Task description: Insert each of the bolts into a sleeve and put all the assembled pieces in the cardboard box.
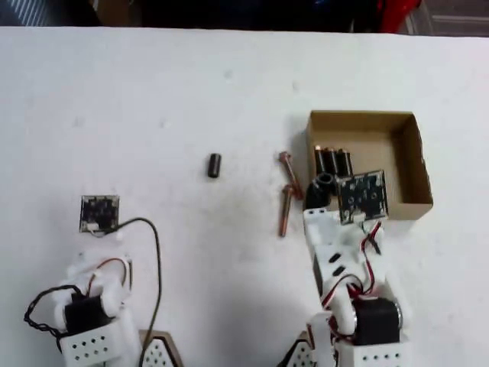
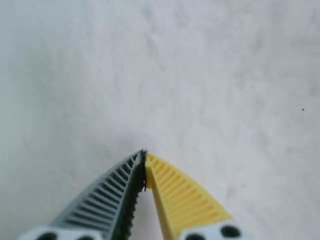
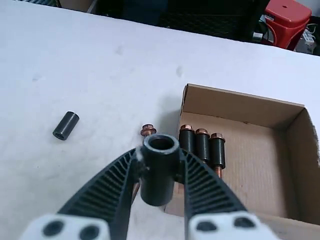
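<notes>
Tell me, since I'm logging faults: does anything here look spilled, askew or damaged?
Nothing stands out. Three assembled pieces lie side by side in the cardboard box, two bolts and a sleeve lie loose on the table awaiting assembly, and the right gripper holds a second sleeve upright.

White table (image 1: 229, 76), dark backdrop (image 1: 229, 11)

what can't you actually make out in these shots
loose bolts: right wrist view, held sleeve and right pincer cover all but one head
cardboard box near wall: high view, partly behind the right arm's camera board
assembled pieces: high view, too small to tell bolt from sleeve
</notes>
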Controlling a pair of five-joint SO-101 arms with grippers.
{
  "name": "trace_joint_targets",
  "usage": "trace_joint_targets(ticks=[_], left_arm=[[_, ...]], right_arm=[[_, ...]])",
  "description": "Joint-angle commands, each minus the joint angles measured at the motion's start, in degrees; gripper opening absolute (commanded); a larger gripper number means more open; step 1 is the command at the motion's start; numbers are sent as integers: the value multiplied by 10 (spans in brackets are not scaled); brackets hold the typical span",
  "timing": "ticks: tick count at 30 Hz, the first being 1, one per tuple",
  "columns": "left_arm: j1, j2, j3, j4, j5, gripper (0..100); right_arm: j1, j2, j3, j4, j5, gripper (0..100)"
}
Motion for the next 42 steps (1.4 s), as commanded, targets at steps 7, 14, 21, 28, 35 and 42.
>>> trace_joint_targets(ticks=[7, 14, 21, 28, 35, 42], left_arm=[[1, -5, -2, -11, -4, 24], [2, -5, -20, -10, -6, 24], [20, -4, -138, 41, -35, 23], [20, -3, -219, 46, -35, 23], [49, 138, -317, 37, -32, 23], [152, 306, -430, 37, -4, 23]], right_arm=[[-2, -130, 66, -15, 6, 23], [-2, -130, 75, -15, 5, 23], [-3, -130, 88, -17, 0, 23], [-3, -131, 149, -81, 0, 23], [3, -131, 196, -156, -1, 23], [65, -131, 240, -252, -1, 23]])
